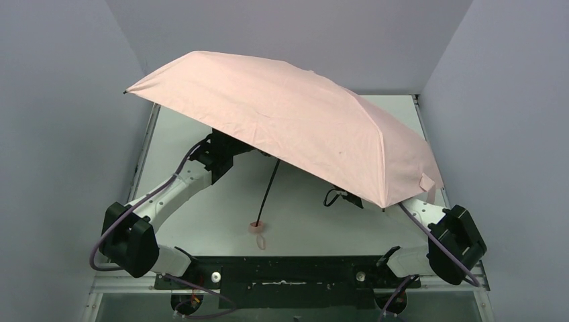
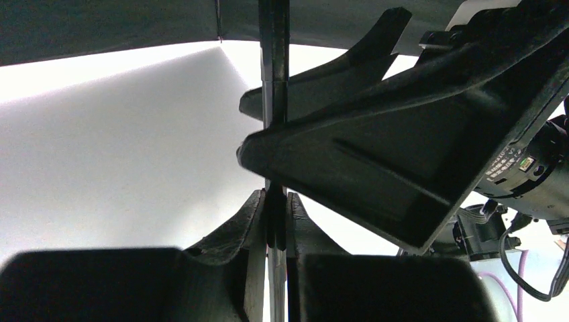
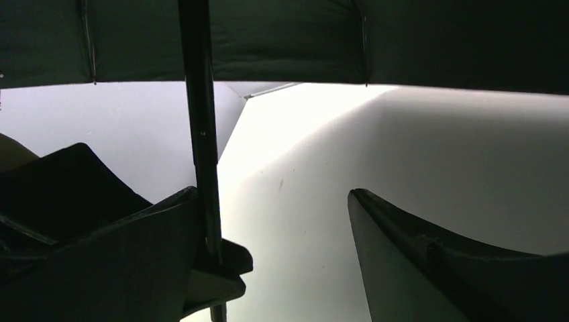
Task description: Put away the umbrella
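Pink umbrella open, canopy tilted over worktop. L pincer clamped on black shaft; R pincer apart, beside shaft. Rec: L holds steady, R re-grips nearer canopy to collapse it.

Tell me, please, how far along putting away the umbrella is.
Nothing looks done: the umbrella stands fully open. In hand: the left gripper is shut on the black shaft, the right gripper open beside it. Left: collapsing the umbrella and stowing it.
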